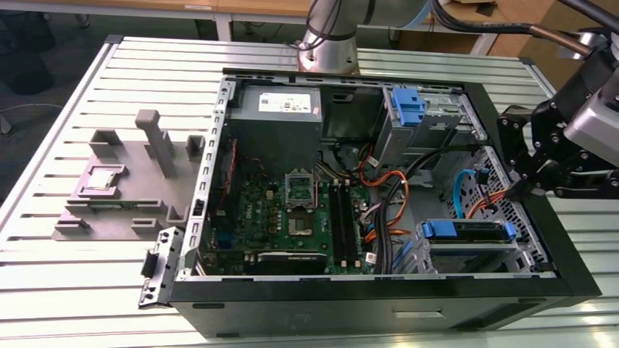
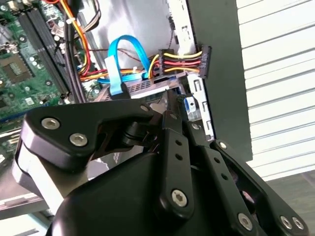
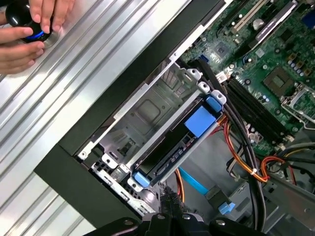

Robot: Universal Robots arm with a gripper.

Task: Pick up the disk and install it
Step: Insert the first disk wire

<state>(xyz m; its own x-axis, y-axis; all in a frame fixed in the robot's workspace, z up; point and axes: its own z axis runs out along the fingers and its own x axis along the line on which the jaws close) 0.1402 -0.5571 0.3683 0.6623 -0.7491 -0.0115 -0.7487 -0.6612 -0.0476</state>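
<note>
Disk (image 3: 198,125), blue-framed rectangle, sits in grey metal cage (image 3: 142,112).

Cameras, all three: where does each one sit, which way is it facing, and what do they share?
Exterior view: off the arm, high up, looking down into the open computer case on the table; arm column and gripper show.
First wrist view: on the wrist, looking past the gripper at the disk in its cage; a person's hands on the table.
Second wrist view: on the wrist, close behind the gripper, facing the blue cable.
Shared: all show the motherboard.
</note>
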